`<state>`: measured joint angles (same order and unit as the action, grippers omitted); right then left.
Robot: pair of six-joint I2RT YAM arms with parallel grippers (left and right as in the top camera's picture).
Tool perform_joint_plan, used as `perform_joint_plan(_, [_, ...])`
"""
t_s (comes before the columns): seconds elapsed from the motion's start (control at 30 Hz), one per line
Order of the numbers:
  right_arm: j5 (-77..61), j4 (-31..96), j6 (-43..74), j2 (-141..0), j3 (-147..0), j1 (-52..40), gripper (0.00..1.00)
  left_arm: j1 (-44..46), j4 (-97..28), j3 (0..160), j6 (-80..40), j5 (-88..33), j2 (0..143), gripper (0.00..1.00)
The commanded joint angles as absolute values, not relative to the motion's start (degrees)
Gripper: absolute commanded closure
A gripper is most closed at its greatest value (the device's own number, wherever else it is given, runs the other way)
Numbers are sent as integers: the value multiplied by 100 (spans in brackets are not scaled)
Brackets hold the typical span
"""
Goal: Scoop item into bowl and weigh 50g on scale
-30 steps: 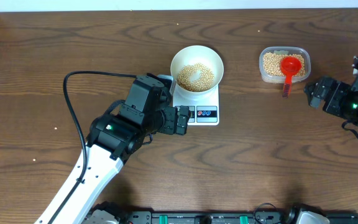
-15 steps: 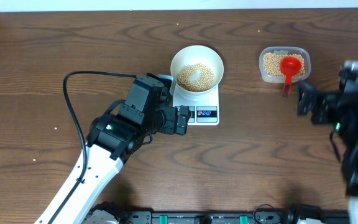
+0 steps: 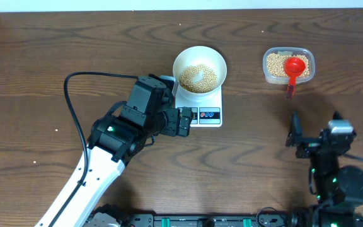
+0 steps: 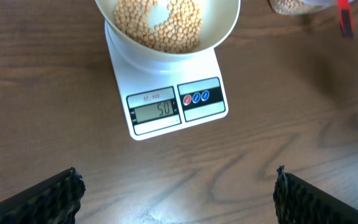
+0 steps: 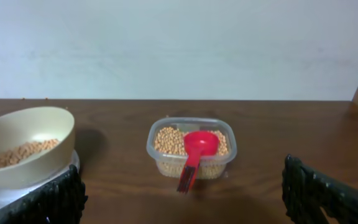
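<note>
Overhead view: the left arm is reaching in from the near-left edge of the brown wooden table (image 3: 55,44). Its white link is rising diagonally to a black wrist, and a black cable (image 3: 71,104) is arching beside it. The left tool (image 3: 184,121) is pointing right, at the display end of the small white rectangular digital scale (image 3: 210,115). In the left wrist view its ribbed black fingers (image 4: 39,199) are standing wide apart, gripping nothing, with bare table between them and the scale.

The smooth round white bowl (image 3: 200,53) is sitting on the scale platform. The small round tan-yellow beans (image 3: 199,79) are lying in a loose heap inside the bowl. The grey display is showing 50; any further mark is not legible.

The right arm is moving at the near-right edge, well apart from the scale. The right tool (image 5: 182,199) is facing the far edge, and its fingers are spread wide and empty. Ahead of it, the clear rectangular plastic tub (image 3: 307,52) is holding more beans. A red plastic scoop (image 3: 295,65) is resting in the tub, with its handle projecting over the near rim.
</note>
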<state>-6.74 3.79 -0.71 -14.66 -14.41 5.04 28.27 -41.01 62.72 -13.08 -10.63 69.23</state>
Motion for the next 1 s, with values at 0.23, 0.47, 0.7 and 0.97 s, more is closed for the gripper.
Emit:
perform_joint_plan(0.23, [-351, -556, -137, -307, -80, 316, 1, 2810, -4117, 6361, -1253, -1094, 6936, 0])
perform_joint_plan(0.47, [12, -19, -141, -27, -32, 220, 1, 2810, -4117, 6361, -1253, -1094, 6936, 0])
perform_joint_plan(0.7, [51, 429, -134, -36, -32, 220, 1, 2808, -4117, 6361, -1253, -1094, 6934, 0])
perform_joint_plan(0.97, [49, 427, -137, -38, -32, 220, 1, 2810, -4117, 6361, -1253, -1094, 6934, 0])
